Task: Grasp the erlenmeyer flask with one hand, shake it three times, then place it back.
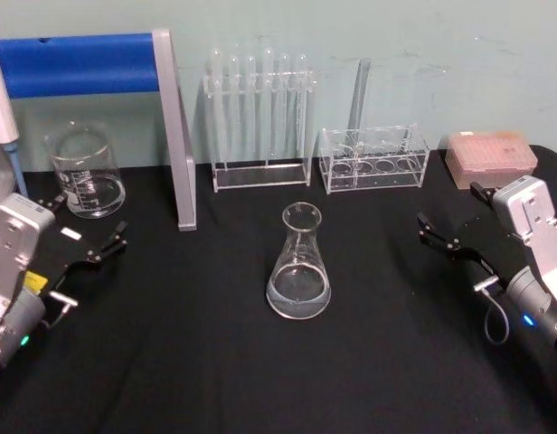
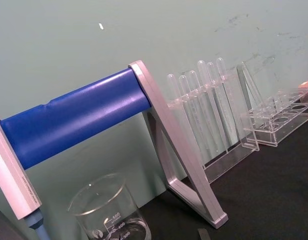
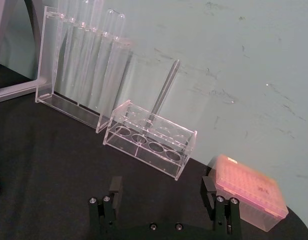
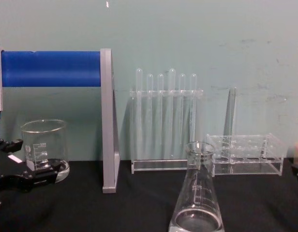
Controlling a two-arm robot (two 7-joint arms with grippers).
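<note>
Conical clear-glass erlenmeyer flask (image 1: 298,271), matte black table (image 1: 215,362) — left gripper (image 1: 84,221), right gripper (image 1: 448,208)

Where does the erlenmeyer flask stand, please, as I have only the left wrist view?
Observer: The erlenmeyer flask stands upright on the black table, in front of the test tube rack.
Operator: Thank you. Is the left claw on it?
Observer: No. The left claw is open beside the beaker, apart from the flask.
Operator: And the right claw?
Observer: The right claw is open too, to the flask's right, near the pink tip box.
</note>
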